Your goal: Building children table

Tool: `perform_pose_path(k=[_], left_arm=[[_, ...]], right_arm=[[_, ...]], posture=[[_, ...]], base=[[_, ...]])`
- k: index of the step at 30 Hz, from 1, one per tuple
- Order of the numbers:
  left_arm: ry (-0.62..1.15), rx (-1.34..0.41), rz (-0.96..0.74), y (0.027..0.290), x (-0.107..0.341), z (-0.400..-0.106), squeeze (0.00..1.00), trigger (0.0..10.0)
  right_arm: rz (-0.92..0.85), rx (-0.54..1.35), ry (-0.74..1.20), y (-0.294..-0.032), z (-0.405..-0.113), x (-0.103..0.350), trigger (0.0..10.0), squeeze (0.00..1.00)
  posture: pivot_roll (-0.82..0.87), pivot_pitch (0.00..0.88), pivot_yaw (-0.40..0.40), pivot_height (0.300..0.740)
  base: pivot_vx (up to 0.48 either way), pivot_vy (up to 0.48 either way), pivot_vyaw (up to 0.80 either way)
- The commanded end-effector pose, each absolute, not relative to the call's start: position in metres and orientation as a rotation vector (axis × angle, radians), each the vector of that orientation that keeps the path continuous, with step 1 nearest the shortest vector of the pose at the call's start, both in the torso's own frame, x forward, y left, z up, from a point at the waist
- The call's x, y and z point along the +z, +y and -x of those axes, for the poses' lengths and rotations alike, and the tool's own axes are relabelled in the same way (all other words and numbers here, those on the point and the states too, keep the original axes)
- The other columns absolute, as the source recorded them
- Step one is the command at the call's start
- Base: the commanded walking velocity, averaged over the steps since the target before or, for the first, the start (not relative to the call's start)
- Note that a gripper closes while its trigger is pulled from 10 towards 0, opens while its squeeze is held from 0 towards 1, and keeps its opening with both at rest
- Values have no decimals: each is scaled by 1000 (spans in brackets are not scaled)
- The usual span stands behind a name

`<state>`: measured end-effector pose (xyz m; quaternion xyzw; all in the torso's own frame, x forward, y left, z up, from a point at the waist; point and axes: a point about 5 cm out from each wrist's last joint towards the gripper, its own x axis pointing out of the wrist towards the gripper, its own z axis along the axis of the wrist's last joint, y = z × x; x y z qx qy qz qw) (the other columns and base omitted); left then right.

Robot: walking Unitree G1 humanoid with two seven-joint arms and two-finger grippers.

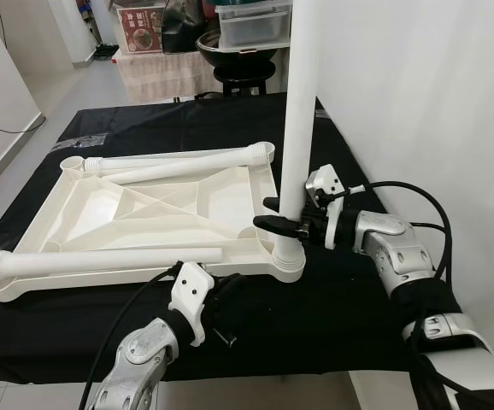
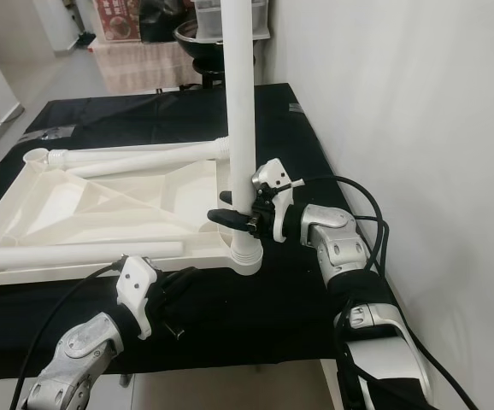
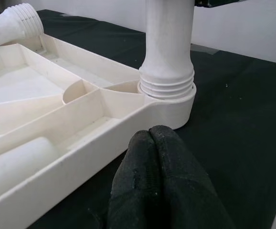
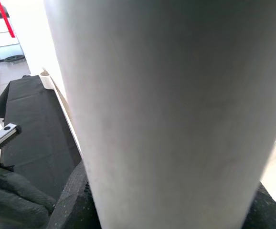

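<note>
The white plastic tabletop [image 1: 144,213] lies upside down on a black-covered table. A white leg [image 1: 298,102] stands upright in its near right corner socket [image 1: 288,260]. My right gripper [image 1: 283,220] is shut on this leg a little above the socket, and the leg [image 4: 166,109] sits between its black pads. One loose leg [image 1: 102,258] lies along the tabletop's front rim, and two more [image 1: 179,159] lie at the back. My left gripper [image 1: 230,312] rests shut on the black cloth just in front of the tabletop, its fingertips [image 3: 159,157] pressed together and holding nothing.
A white wall [image 1: 418,94] runs close along the right side of the table. Behind the table stand a dark stool [image 1: 238,64] and plastic storage boxes [image 1: 251,21]. Grey floor [image 1: 25,128] lies to the left. The table's front edge [image 1: 315,371] is near my arms.
</note>
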<state>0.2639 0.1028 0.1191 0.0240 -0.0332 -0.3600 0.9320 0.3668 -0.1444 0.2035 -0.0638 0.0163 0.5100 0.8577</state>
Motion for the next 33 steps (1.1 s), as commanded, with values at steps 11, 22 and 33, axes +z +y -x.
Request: perform_pose_path(k=[11,22,33], left_arm=[[-57,-739,-38,107,118,-261,0,10000],[-54,-731,-43,107,118,-262,0,10000],[-57,-733,-33,103,118,-265,0,10000]], right_arm=[[-105,233,97,-123,-312,133,0,0],[-23,386,141,-102,-322,124,4902,0],[26,659,-4,-112,-341,176,10000,824]], posture=[[-104,113,33,740],[-76,99,24,740],[-81,85,16,740]], base=[[0,0,0],[0,0,0],[0,0,0]])
